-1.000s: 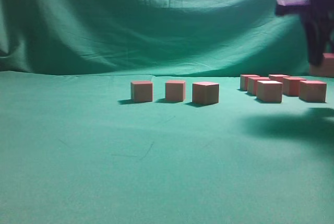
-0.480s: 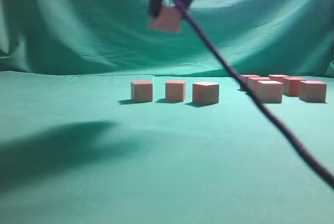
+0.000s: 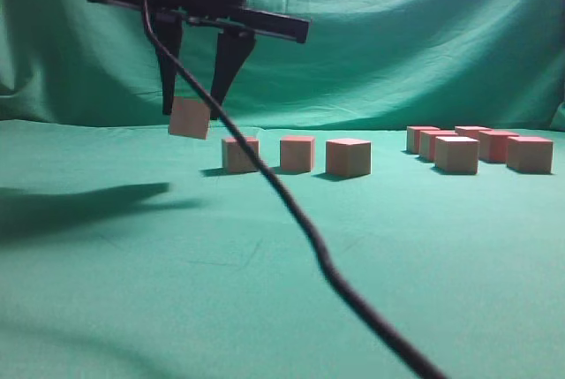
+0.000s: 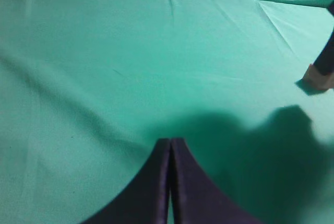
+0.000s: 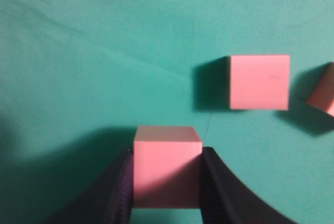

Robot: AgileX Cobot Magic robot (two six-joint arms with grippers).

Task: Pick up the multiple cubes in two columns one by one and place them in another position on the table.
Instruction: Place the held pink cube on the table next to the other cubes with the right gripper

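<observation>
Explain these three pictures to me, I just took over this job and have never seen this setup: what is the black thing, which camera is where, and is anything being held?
It is a two-armed robot. The side view looks along the green table. The black right gripper hangs above it, shut on a cube, with its cable trailing down. Three cubes sit in a row just right of it, and six more are grouped at far right. The right wrist camera looks down past that gripper at the held cube and the row beneath. The left wrist camera shows the left gripper shut and empty over bare cloth.
</observation>
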